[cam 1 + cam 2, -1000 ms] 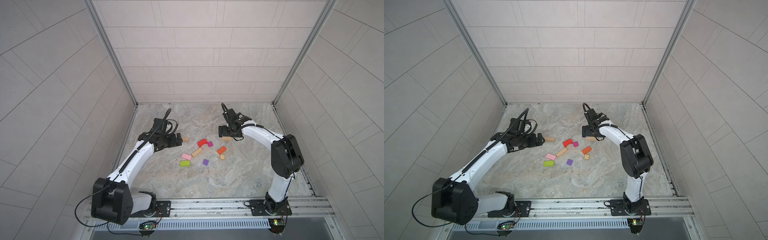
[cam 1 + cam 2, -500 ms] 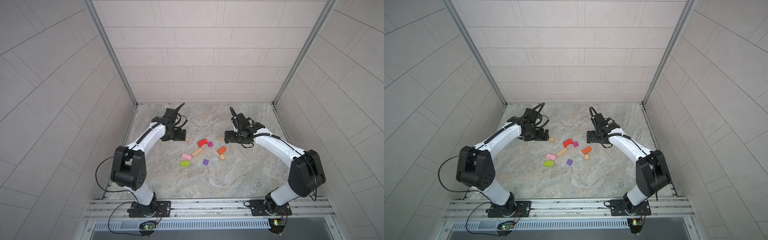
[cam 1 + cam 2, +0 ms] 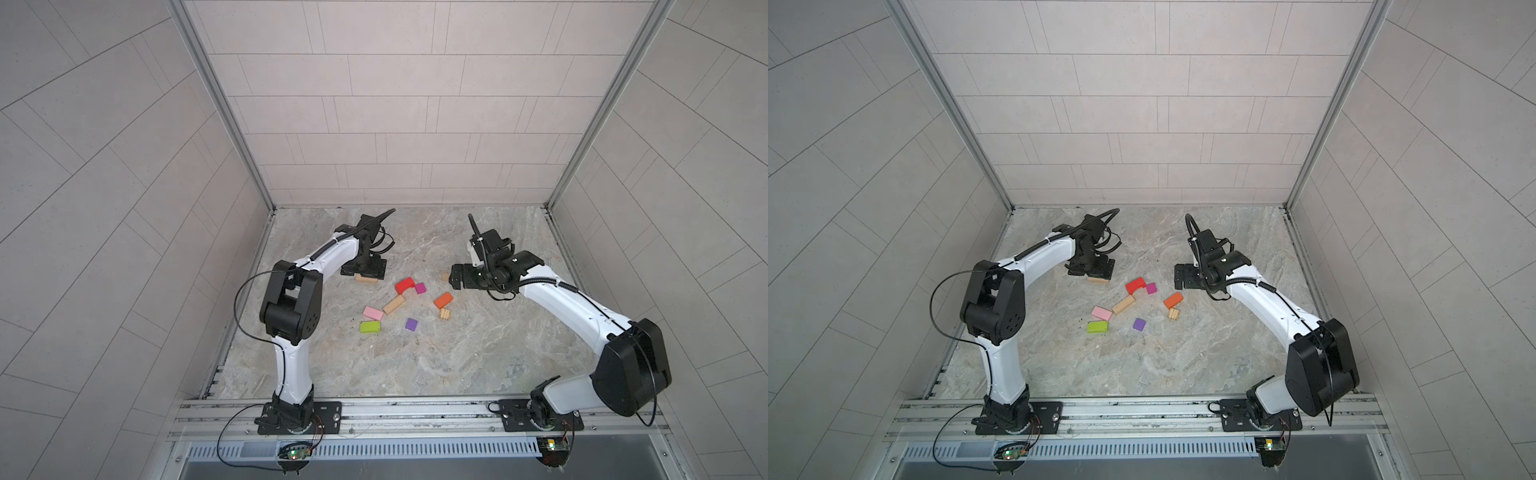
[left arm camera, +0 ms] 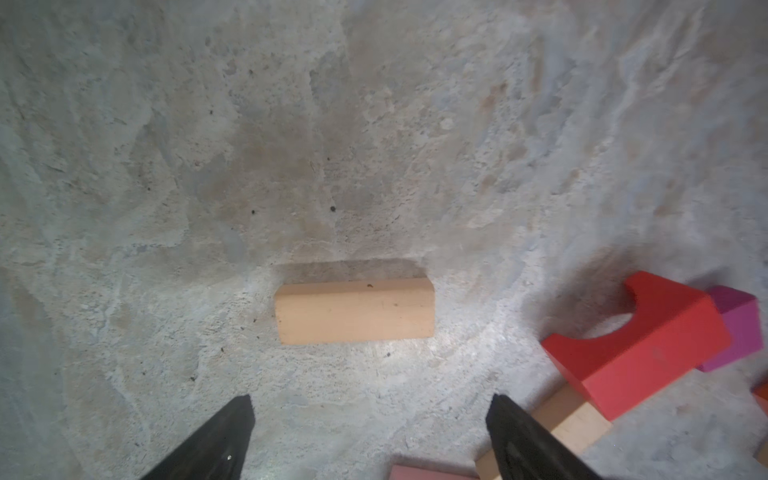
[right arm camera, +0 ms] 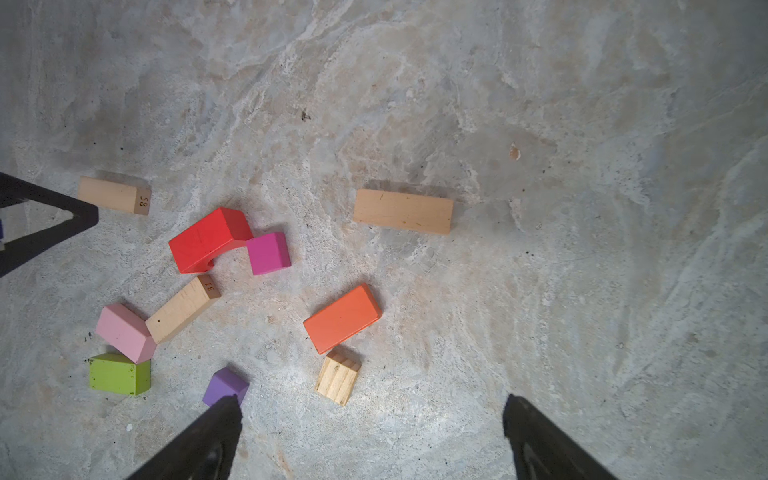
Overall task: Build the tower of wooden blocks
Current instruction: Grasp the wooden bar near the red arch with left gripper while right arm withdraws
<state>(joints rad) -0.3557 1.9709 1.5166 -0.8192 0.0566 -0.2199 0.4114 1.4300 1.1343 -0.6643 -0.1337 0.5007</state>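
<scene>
No wood block tower yet: every block lies loose on the bench, clustered mid-frame in both top views, nothing stacked. Left end effector hangs over the tan bar at the cluster's upper-left edge, jaws apart w/ nothing btwn them. In the left wrist view the bar sits ahead of the fingertips, not btwn them, so closing from here prob. grabs air or clips one long edge & spins the bar; an off-centre drop could land a tip on top of the wood instead of beside it. Red arch w/ magenta cube touching it lies low right in that view, close enough that a sideways correction may shove them. Right end effector is likewise spread wide & empty, near a second tan bar at the cluster's upper-right edge. Orange block looks to touch the small pine block, & pink block looks pressed vs the diagonal tan bar and lime block, so lifting one may drag its neighbour. Both arms reaching into the same small patch = collision risk, esp. once stacking starts; a crooked base bar would prob. make upper layers topple
</scene>
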